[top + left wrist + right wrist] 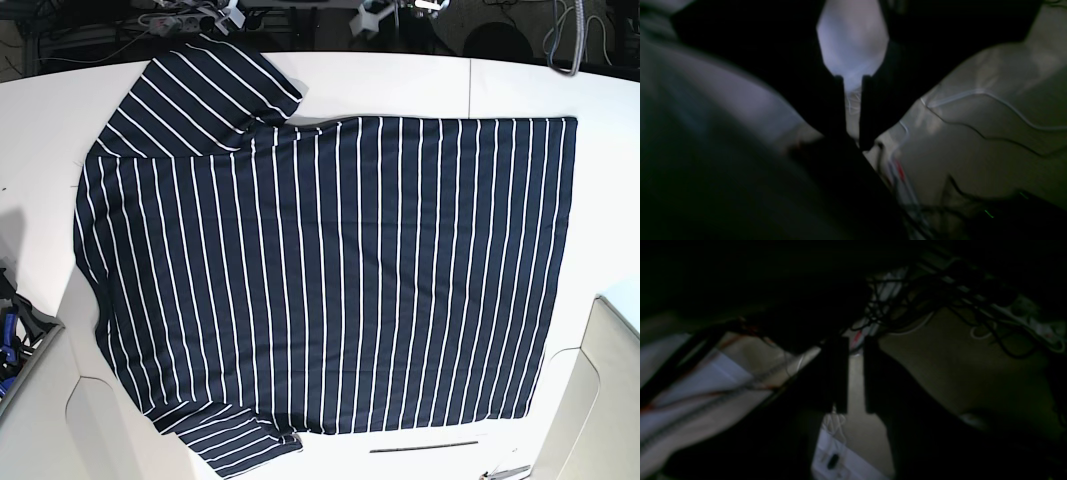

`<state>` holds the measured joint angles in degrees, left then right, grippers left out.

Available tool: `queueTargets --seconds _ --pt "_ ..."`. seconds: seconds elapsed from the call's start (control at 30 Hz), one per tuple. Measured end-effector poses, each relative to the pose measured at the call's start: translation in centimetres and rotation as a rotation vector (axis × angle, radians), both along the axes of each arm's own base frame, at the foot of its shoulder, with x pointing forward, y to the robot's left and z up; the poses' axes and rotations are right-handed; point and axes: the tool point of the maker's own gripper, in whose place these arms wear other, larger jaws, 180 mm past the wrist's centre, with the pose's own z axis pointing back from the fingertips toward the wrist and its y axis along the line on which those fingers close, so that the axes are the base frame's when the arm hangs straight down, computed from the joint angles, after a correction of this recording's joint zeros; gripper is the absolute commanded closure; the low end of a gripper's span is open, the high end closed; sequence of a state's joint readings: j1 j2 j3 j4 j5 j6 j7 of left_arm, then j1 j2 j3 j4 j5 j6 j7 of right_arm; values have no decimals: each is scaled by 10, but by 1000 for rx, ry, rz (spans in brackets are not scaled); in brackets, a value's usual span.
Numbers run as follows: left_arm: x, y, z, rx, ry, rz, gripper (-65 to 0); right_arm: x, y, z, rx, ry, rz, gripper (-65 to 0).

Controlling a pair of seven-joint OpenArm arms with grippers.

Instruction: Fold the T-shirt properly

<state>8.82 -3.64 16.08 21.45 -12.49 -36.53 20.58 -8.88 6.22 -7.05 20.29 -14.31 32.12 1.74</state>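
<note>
In the base view the T-shirt (330,270) lies spread flat on the white counter (420,85), covering most of it. Its collar end points toward the left edge of that view and its straight hem runs down the right side. One short sleeve fans out at the upper left, close to the counter's far edge, and the other sleeve lies at the lower left near the front edge. The thin white stripes run evenly across the dark navy fabric, which shows only slight ripples. Neither arm reaches over the counter in this view.

The right wrist view is very dark. The right end effector (856,373) hangs with its two fingers parallel and a narrow gap between them, released and grasping nothing, above a floor with a tangle of cables (940,290).

The left wrist view is dim and blurred. The left end effector (852,110) likewise shows two fingers with a slim gap, released and empty, with loose cables (973,96) lying on the floor beyond.
</note>
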Motion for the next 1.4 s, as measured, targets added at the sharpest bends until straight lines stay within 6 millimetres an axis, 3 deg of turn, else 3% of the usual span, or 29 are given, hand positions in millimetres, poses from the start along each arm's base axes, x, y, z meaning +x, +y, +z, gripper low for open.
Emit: queueTargets --seconds 0.07,0.3,0.47,0.53,0.7,0.9,1.07,1.27,1.4 --pt "-6 0 4 -15 -9 11 -87 -6 -9 2 -10 -12 5 -74" --pt "-9 30 16 2 -103 4 -87 -18 -32 17 -33 -77 45 -74" --pt "-39 25 34 2 -119 -4 -87 -17 -37 38 7 -130 -54 -74" --pt "-43 29 41 3 -138 -9 -87 -15 -43 48 16 -159 -67 -74" --pt "-19 38 54 27 -234 49 -87 -19 -53 72 19 -208 -28 -74" --pt "-21 59 74 75 -262 112 -87 -13 -47 110 82 -284 -29 -74" --pt "26 89 94 136 -390 186 -87 -6 -57 142 103 -307 -17 -74" --pt "28 124 121 189 -420 233 -87 7 -40 173 152 -309 0 -74" --pt "55 133 147 166 -492 281 -89 16 -31 190 177 -267 -23 -74"
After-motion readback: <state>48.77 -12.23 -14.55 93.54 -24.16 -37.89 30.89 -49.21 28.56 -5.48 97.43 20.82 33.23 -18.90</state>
